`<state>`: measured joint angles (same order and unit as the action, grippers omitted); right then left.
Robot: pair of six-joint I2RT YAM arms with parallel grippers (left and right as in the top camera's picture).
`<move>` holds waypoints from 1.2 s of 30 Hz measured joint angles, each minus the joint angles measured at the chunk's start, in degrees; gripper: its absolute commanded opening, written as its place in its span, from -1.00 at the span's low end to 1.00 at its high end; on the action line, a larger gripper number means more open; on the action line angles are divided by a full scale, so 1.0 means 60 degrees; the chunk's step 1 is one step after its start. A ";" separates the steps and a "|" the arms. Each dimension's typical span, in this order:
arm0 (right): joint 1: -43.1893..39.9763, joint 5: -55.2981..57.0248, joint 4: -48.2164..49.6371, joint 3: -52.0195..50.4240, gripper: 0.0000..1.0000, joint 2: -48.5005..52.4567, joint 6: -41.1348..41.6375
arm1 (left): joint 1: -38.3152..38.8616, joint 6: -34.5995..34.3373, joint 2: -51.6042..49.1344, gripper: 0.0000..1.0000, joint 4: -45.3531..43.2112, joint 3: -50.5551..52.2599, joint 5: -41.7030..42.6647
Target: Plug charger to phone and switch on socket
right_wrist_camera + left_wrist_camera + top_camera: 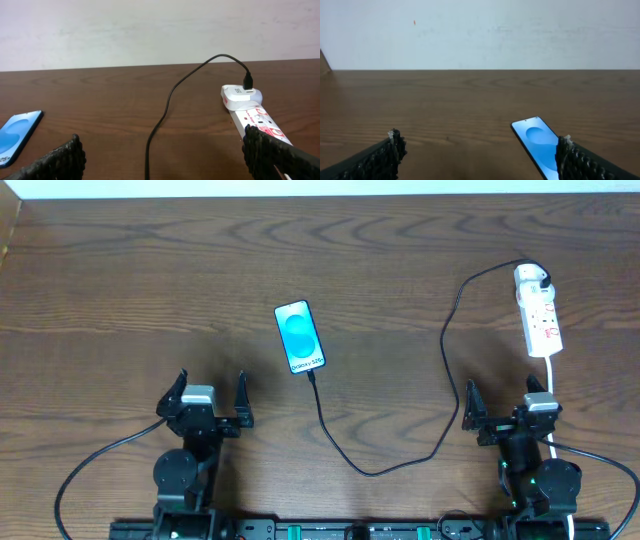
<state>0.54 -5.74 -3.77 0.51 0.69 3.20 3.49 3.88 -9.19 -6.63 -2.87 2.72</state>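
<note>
The phone [300, 336] lies screen up in the middle of the table, blue-cyan screen lit; it also shows in the left wrist view [536, 144] and the right wrist view [17, 135]. The thin black charger cable [400, 462] runs from the phone's bottom edge in a loop to the white plug [530, 277], which sits in the far end of the white socket strip [541, 322]. In the right wrist view the cable [165, 107] reaches the plug [241, 94] on the strip [257, 119]. My left gripper [206, 400] and right gripper [512, 408] are open and empty near the front edge.
The strip's white cord [552, 380] runs down past my right gripper. The table's back edge meets a pale wall [480, 35]. Thick black arm cables [90, 470] trail at the front left.
</note>
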 measured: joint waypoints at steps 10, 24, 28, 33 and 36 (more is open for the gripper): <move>0.0000 0.0000 0.0000 0.0000 0.98 0.0000 -0.0004 | 0.0000 0.0408 0.0929 0.95 0.1082 0.0419 -0.0015; 0.0000 0.0000 0.0000 0.0000 0.99 0.0000 -0.0004 | 0.0000 0.0437 0.1428 0.95 0.1315 0.0357 -0.0007; 0.0000 0.0000 0.0000 0.0000 0.99 0.0000 -0.0004 | 0.0000 0.0437 0.1428 0.95 0.1315 0.0357 -0.0007; 0.0000 0.0000 0.0000 0.0000 0.99 0.0000 0.0000 | -0.0004 0.0437 0.1428 0.95 0.1315 0.0357 -0.0007; 0.0000 0.0000 0.0000 0.0000 0.99 0.0000 -0.0004 | -0.0004 0.0437 0.1428 0.95 0.1315 0.0357 -0.0007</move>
<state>0.54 -5.74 -3.77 0.51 0.69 3.18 3.46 6.50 -0.62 1.26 -0.73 2.68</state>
